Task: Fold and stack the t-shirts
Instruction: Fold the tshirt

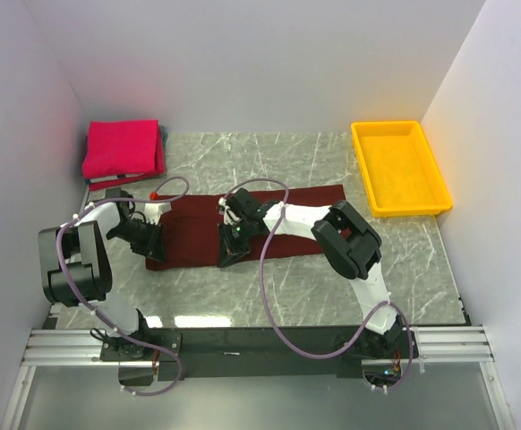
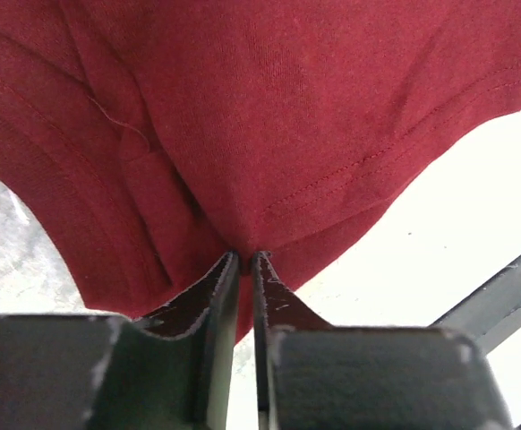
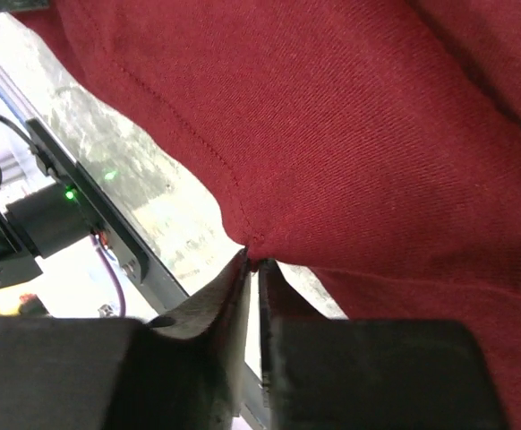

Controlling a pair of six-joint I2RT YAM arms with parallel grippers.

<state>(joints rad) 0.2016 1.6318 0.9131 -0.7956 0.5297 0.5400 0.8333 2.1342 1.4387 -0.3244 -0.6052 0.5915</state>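
A dark maroon t-shirt (image 1: 269, 215) lies spread as a long band across the middle of the marbled table (image 1: 332, 278), running left to right in the top view. Both arms reach down to its near edge. The left gripper (image 2: 245, 260) is at the shirt's near left corner, and its fingers (image 2: 211, 300) are closed to a thin slit with the stitched hem of the maroon cloth pinched between their tips, so that the fabric gathers into a small peak there. The right gripper (image 3: 251, 262) is further along the same near edge, about midway, and its fingers (image 3: 220, 300) are likewise almost shut, clamping a fold of the cloth just beside the hem seam. A pinkish-red t-shirt (image 1: 120, 148) sits folded in the far left corner of the table, only a narrow gap from the maroon one. A yellow tray (image 1: 399, 166) stands at the far right.
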